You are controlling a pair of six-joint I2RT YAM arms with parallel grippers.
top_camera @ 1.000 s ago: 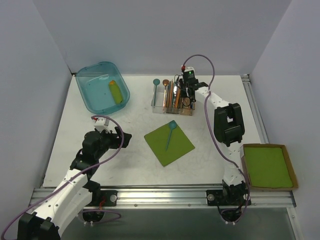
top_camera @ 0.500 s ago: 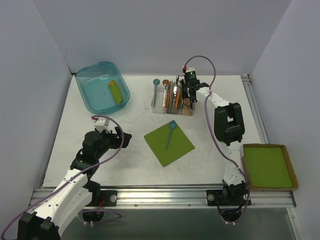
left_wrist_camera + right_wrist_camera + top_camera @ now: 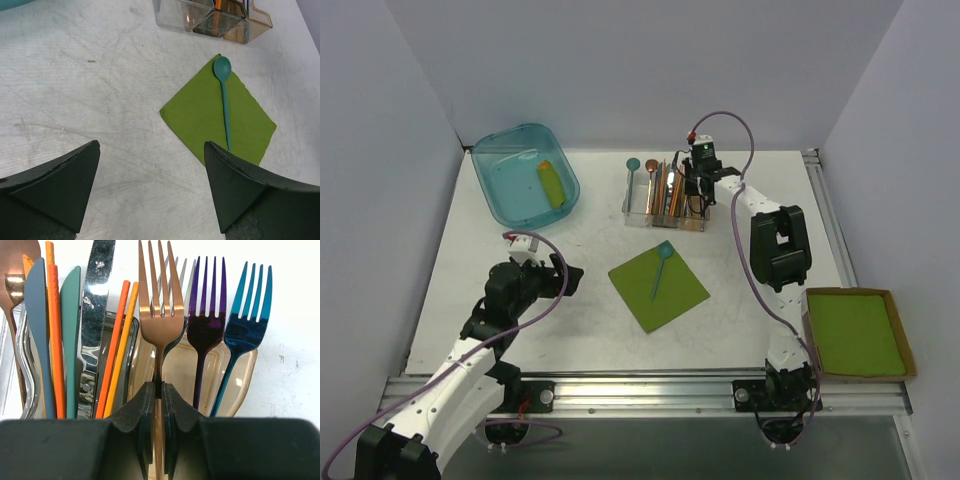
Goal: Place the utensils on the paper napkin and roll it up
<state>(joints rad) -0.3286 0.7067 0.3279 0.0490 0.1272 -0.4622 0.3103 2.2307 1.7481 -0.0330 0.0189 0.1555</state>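
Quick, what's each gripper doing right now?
Left gripper: open, holding nothing.
Right gripper: shut on the copper fork, by its handle just below the head.

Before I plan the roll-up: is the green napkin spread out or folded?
Spread out: the paper napkin lies flat as one open square, all four corners showing, with the teal spoon resting across it.

White scuffed tabletop (image 3: 570, 260): translucent teal plastic tub (image 3: 515, 190), far left; clear plastic cutlery caddy (image 3: 650, 215), far centre; lime-green square paper napkin (image 3: 665, 300), mid-table.
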